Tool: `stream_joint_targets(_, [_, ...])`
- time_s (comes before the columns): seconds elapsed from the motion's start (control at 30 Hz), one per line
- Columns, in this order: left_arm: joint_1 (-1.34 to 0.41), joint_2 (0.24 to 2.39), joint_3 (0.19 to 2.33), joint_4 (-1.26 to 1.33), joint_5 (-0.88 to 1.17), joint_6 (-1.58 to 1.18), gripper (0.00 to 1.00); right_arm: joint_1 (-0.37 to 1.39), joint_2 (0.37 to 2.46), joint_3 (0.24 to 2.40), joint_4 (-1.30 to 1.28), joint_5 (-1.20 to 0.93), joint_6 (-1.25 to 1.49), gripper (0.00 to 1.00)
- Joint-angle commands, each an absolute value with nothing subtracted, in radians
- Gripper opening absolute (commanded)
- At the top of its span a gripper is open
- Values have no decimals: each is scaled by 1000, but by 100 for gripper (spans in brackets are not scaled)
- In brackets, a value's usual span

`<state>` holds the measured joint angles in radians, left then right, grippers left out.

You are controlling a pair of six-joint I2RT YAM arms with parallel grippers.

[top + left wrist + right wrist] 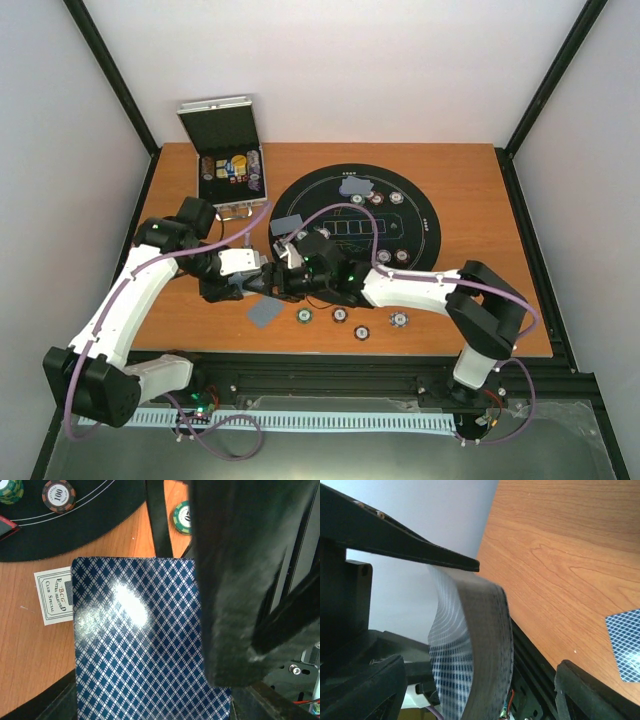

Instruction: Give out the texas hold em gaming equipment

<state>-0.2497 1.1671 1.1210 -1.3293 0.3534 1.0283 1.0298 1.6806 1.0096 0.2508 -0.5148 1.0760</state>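
One card deck (pixel 135 645) sits clamped in left claw (pixel 262 280), touching right claw (pixel 285 275) (grip unclear).

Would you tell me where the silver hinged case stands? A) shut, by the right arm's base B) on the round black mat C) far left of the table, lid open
C: the silver hinged case stands open at the wooden table's far-left corner.

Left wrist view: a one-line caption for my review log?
Blue diamond-backed playing cards fill the frame, the right claw overlapping their right edge, striped chips on the black mat behind.
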Motion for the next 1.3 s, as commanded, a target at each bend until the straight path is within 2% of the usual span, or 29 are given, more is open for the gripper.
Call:
stream_joint_targets(0.0, [-249, 1144, 1136, -1356, 387, 1029, 1, 1045, 1726, 1058, 340, -536, 1113, 80])
stream_joint_targets(0.37, [-249, 1131, 1150, -1379, 395, 1039, 1, 1032, 1841, 1066, 431, -575, 1183, 77])
stream_joint_targets(0.83, [-249, 1124, 1155, -1379, 403, 1043, 1, 970, 1767, 924, 464, -570, 1192, 67])
stream_joint_targets(1.27, [-249, 1126, 1142, -1365, 391, 1043, 1, 969, 1655, 997, 338, -585, 1121, 66])
